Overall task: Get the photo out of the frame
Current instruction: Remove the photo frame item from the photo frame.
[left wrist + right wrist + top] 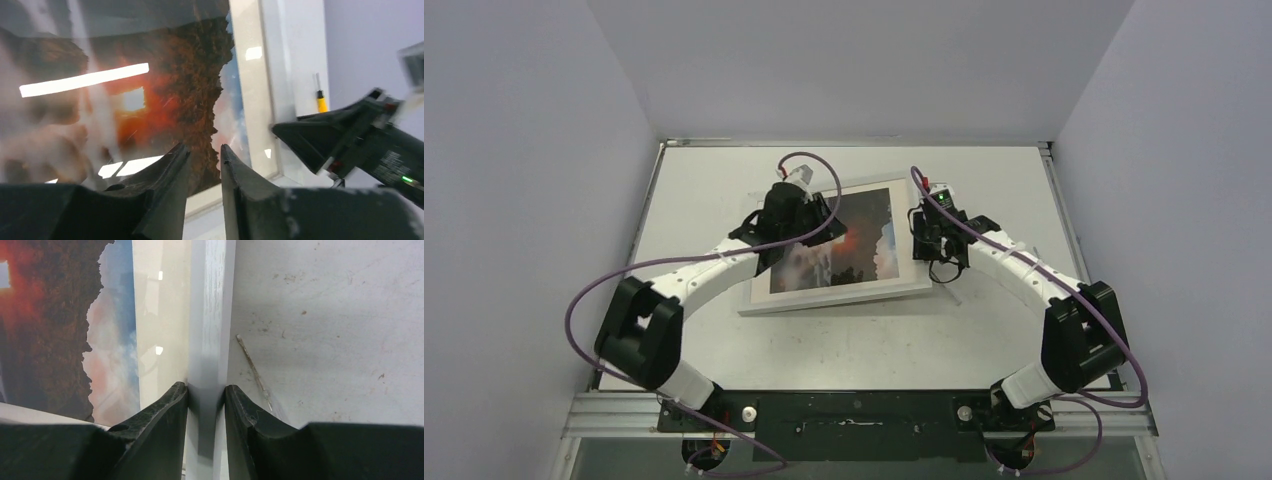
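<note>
The frame (844,298) lies face up on the table, white border around a cream mat and glass. The photo (839,245) sits inside it, dark clouds with an orange-red glow. My right gripper (924,235) is shut on the frame's right border, seen in the right wrist view (206,387) with the white border (210,315) between the pads and the photo (60,315) to their left. My left gripper (796,225) hovers over the frame's left part; in the left wrist view (205,150) its jaws stand narrowly apart, empty, above the photo (165,75) and the border (272,75).
A thin sliver (252,372) lies on the table just right of the frame. A small yellow-handled tool (321,100) lies beyond the frame's right edge. Grey walls close in the table on three sides.
</note>
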`<state>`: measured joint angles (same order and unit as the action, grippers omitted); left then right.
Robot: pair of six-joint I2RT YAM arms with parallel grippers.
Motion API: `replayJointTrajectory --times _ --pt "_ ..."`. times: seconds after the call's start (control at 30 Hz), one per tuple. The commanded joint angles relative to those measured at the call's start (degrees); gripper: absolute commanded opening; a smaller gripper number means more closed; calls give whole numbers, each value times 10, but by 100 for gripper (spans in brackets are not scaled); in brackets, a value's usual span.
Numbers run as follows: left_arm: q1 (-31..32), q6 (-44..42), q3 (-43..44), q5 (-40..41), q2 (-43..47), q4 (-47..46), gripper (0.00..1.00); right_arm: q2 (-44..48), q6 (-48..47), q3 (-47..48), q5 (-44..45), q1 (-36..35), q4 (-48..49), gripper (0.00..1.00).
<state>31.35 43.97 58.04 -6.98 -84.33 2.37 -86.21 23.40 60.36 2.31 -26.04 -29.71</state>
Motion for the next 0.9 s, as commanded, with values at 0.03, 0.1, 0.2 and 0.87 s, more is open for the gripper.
replayJointTrajectory --times 0.03,0.1,0.2,0.87 --pt "21 43 56 -39 -163 -3 18 45 13 56 -13 -32 33 5" --pt "23 38 84 -32 -223 49 13 47 16 65 -8 -43 30 5" --pt "24 39 69 -19 -246 43 12 48 16 81 2 -56 21 5" --pt "18 -63 21 72 40 146 38 37 32 57 -12 -53 54 5"
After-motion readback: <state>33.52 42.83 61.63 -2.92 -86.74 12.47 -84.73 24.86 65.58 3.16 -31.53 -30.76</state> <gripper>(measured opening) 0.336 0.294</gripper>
